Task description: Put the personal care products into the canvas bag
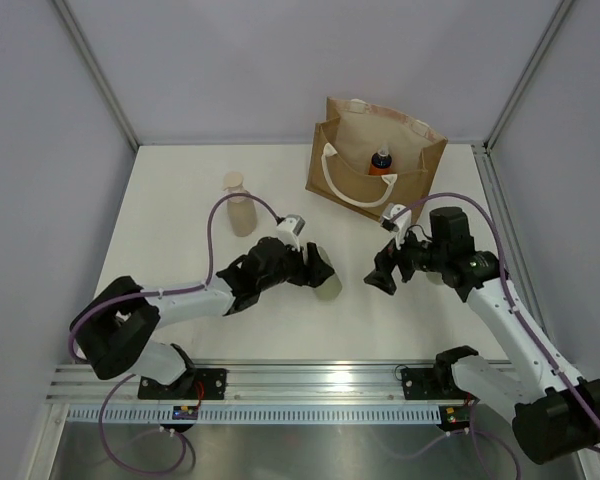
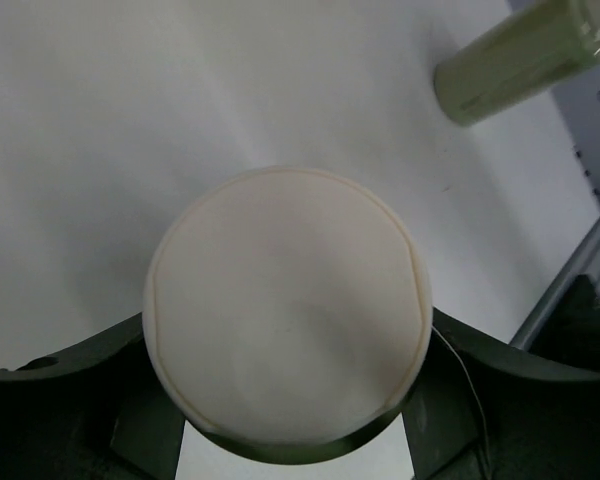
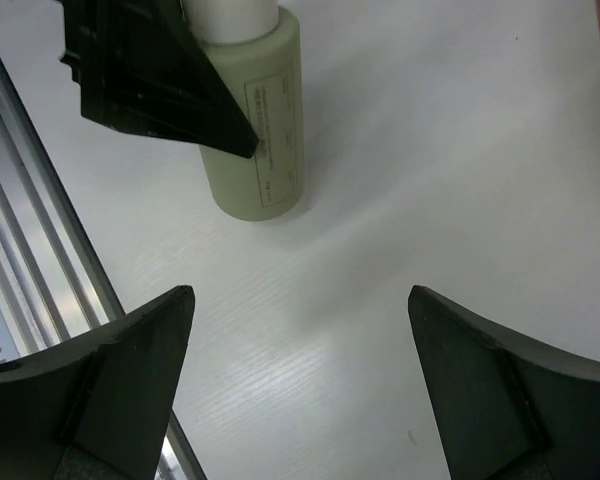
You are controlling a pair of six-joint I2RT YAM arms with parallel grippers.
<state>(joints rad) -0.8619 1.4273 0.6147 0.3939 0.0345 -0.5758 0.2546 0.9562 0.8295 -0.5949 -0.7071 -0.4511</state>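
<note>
Canvas bag [image 1: 425, 160] at far side of desk [image 1: 180, 220], small orange bottle [image 1: 382, 162] inside. Left claw [image 1: 322, 275] clamped on lifted pale olive bottle [image 3: 270, 130]. Right claw [image 3: 300, 300] apart, empty. Grey walls [image 1: 280, 60].

Coarse woven canvas bag [image 1: 425, 160]; smooth, matt plastic olive bottle [image 3: 265, 185].

Canvas bag [image 1: 355, 185]: far on table [image 1: 180, 180], right of centre.
Small bottle [image 1: 381, 163]: inside bag.
Pump bottle [image 1: 239, 205]: left of bag, apart.
Capped bottle [image 2: 285, 375]: between fingers of my left gripper [image 1: 318, 272], before bag.
Second capped bottle [image 2: 520, 60]: on table, right of it.
</note>
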